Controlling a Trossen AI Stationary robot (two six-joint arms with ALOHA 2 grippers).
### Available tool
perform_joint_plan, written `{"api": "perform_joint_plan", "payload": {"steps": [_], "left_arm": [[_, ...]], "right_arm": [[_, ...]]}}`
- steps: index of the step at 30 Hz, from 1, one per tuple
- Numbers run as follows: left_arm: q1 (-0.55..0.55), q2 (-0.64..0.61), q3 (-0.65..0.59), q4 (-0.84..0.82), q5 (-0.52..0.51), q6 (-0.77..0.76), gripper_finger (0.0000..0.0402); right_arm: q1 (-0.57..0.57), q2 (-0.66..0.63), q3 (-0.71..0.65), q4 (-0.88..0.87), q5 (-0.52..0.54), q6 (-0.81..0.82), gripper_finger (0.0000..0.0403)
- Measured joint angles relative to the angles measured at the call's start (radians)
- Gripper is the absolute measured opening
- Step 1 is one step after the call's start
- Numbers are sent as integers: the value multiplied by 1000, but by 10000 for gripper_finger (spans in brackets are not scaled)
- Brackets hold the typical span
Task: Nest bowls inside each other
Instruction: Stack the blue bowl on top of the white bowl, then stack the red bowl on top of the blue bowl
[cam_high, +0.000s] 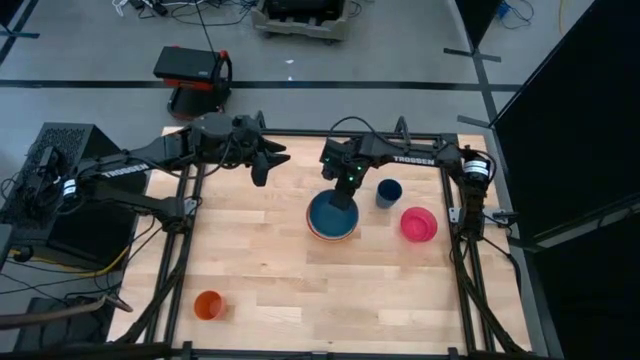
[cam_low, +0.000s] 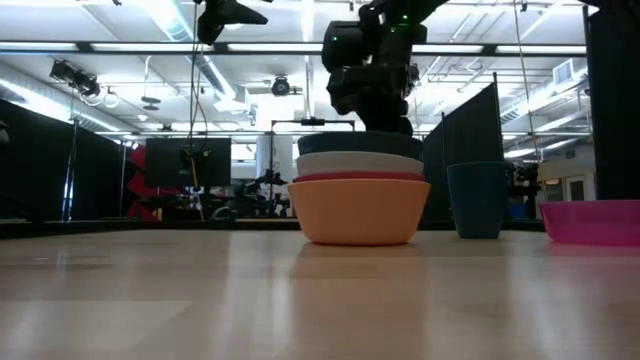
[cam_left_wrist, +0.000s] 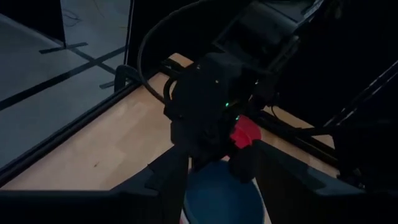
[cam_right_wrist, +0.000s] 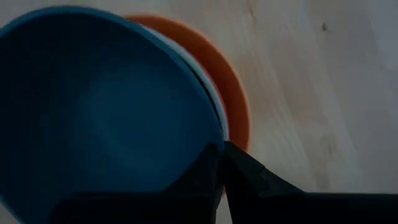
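Note:
A stack of bowls (cam_high: 332, 218) stands mid-table: yellow-orange (cam_low: 360, 212) at the bottom, then a red-orange rim (cam_low: 360, 177), white (cam_low: 360, 162) and the teal bowl (cam_right_wrist: 93, 106) on top. My right gripper (cam_right_wrist: 221, 163) stands over the stack's far-right side, pointing steeply down, shut on the teal bowl. The magenta-pink bowl (cam_high: 419, 224) rests by itself on the table to the right. My left gripper (cam_high: 268, 166) hovers high at the far left of the stack, open and holding nothing. My right gripper pinches the teal bowl's rim (cam_right_wrist: 214, 138) on the stack's far-right side, apparently with one finger inside the bowl and one outside. The fingers come from above, pointing steeply down. The bowl lies level on top of the white bowl; whether it rests fully in it I cannot tell.
A small dark-blue cup (cam_high: 389, 192) stands just right of the stack, close to my right arm. A small orange cup (cam_high: 208, 305) stands near the front left corner. Bare wood lies in front of the stack. A dark frame edges the table.

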Motion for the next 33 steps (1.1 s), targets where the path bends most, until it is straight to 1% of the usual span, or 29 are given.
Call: {"api": "perform_joint_plan", "payload": {"steps": [7,9,13,31,33], "left_arm": [[0,0,0,0,2,1,168],[0,0,0,0,3,1,168],[0,0,0,-3,3,1,165],[0,0,0,-8,2,3,166],[0,0,0,-8,2,3,164]], "right_arm": [[1,6,0,8,-2,-13,0],[-1,6,0,9,-19,-26,3],[-5,4,0,7,-57,-27,21],[-48,-100,1,-72,-41,-24,97],[-57,-127,1,-94,-23,-24,103]]}}
